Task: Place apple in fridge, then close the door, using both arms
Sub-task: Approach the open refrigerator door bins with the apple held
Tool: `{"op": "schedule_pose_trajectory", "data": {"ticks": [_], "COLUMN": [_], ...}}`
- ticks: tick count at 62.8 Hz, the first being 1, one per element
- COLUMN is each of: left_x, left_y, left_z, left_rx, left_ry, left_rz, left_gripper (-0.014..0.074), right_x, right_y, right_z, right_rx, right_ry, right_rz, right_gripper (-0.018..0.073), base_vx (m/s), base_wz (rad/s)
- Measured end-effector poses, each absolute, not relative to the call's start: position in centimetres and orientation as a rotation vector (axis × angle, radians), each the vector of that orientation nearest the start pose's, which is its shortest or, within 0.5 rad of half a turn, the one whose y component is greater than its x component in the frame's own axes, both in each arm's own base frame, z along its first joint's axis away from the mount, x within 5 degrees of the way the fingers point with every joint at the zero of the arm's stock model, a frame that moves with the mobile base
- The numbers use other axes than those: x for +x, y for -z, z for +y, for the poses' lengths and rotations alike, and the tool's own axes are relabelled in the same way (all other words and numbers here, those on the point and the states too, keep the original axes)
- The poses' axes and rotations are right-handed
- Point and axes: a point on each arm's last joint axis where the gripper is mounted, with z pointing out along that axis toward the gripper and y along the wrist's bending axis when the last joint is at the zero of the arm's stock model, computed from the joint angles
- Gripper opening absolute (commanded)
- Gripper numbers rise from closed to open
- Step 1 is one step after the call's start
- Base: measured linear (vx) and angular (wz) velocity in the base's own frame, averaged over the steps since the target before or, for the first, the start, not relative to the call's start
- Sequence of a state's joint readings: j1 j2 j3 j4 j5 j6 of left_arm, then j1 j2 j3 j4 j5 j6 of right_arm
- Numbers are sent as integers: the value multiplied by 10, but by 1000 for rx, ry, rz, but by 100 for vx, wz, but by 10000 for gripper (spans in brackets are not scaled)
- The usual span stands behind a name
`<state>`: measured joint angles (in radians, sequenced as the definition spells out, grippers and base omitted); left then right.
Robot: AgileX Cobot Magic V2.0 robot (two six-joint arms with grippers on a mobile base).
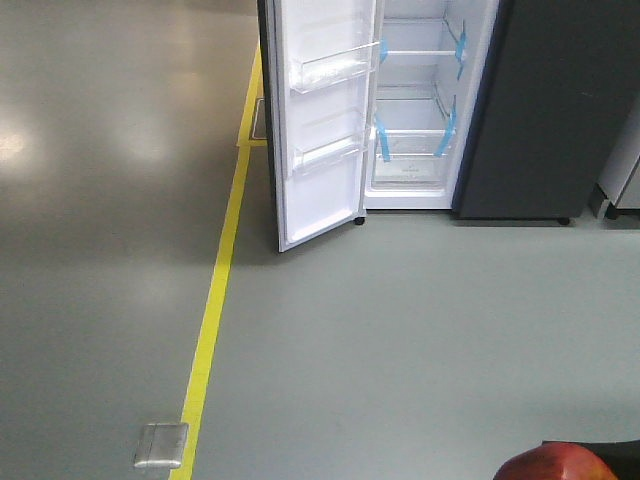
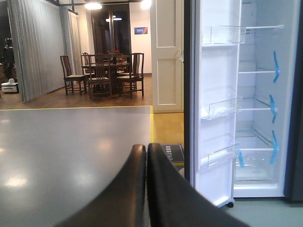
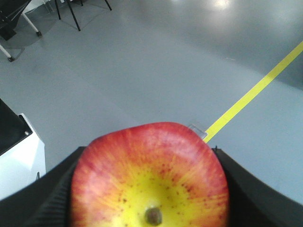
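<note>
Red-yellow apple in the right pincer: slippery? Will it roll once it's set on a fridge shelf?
The round red-and-yellow apple looks smooth and glossy, so probably a bit slippery; the right pincer grips it at both sides, which helps. Likely rigid but bruisable. Being round, it may roll on a flat fridge shelf.

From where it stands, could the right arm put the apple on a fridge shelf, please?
Probably not yet: the fridge stands well across the floor from the apple. Its door is open, so nothing blocks the shelves.
</note>
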<state>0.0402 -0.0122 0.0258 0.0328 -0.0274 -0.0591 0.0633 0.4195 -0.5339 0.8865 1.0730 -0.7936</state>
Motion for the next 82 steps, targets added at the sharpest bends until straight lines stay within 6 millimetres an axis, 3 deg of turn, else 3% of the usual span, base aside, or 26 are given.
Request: {"op": "schedule_pose_trajectory", "data": {"ticks": [82], "left_x": [56], "left_y": [-208], "left_z": [2], "left_rx": [-48], "left_ry": [-11], "left_rz": [1469], "left_gripper": [-6], "right_x": [48], "right_y": [-304], "right_z": [65], "right_rx": [-733], "right_ry": [-709], "right_rz": [1982], "right_gripper": [419], "base_vx": [27], "base_wz": [-2]}}
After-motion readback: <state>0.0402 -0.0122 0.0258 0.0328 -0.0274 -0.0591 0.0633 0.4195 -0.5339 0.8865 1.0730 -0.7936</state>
